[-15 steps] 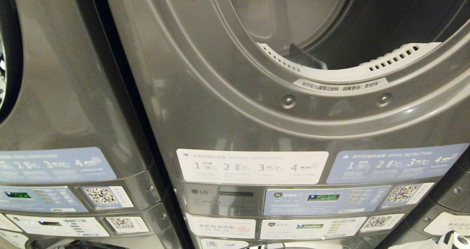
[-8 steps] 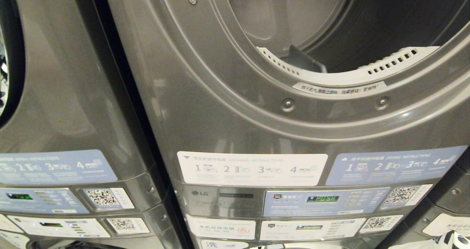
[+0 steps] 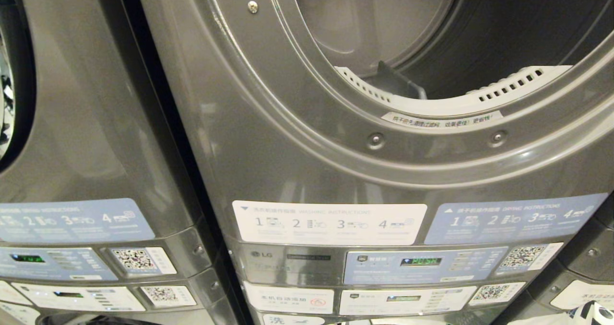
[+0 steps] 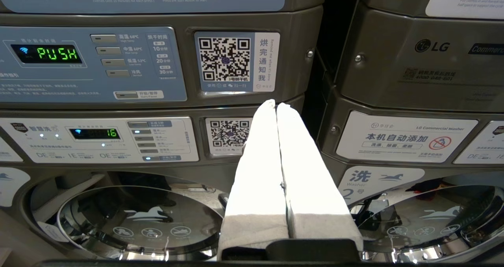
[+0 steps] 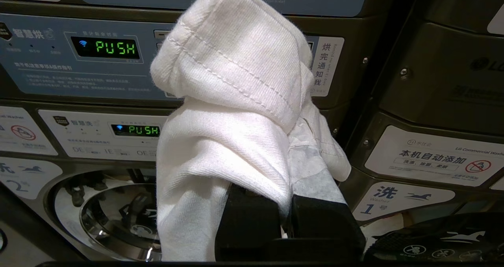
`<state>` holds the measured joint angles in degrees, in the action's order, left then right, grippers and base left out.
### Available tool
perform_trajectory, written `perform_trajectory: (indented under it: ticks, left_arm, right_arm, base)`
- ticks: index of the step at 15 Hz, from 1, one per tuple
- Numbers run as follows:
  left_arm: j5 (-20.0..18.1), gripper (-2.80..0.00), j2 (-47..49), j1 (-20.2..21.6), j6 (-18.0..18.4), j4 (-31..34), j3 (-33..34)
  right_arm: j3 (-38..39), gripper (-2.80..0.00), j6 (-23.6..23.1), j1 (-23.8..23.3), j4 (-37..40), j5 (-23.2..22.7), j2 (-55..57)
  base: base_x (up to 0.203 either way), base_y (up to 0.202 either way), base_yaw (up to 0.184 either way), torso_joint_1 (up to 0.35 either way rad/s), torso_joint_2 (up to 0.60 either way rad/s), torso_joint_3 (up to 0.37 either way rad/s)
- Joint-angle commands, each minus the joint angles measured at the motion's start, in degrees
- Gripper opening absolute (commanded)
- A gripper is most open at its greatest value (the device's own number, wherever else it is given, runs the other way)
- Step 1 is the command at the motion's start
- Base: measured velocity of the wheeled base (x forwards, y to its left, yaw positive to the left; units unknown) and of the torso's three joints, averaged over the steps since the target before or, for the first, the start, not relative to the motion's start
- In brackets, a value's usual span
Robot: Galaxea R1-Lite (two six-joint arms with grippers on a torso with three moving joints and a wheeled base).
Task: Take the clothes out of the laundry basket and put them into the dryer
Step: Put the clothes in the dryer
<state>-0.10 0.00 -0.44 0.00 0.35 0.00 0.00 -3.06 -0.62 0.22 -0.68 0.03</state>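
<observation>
While the white knitted cotton garment [image 5: 232, 113] drapes over the right gripper [image 5: 289, 204] at frame centre, its fingers [image 5: 315, 180] pinch it shut; the left gripper [image 4: 277, 105] fingers [image 4: 256, 168] touch, empty.

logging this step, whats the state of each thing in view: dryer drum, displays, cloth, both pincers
grey metal dryer drum: door opening uncovered, no clothes seen inside
green dryer display: lit, reads PUSH
white knit cloth: draped over and held in the right pincer
right pincer: shut on the cloth, level with the control panels
left pincer: shut, holding nothing
round glass washer door: closed
</observation>
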Motion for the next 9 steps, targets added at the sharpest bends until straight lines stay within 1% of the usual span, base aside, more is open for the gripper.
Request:
perform_trajectory:
  ticks: [1, 9]
  left_arm:
    - [0.01, -2.8, 0.0, 0.0, 0.0, 0.0, 0.0]
    - [0.01, -2.8, 0.0, 0.0, 0.0, 0.0, 0.0]
  right_arm:
    - [0.0, -2.8, -0.02, 0.01, 0.04, 0.07, 0.06]
    - [0.0, -2.8, -0.37, 0.01, -0.04, -0.02, 0.06]
  base:
    - [0.0, 0.0, 0.0, 0.068, -0.13, -0.063]
    - [0.0, 0.0, 0.0, 0.052, -0.1, -0.051]
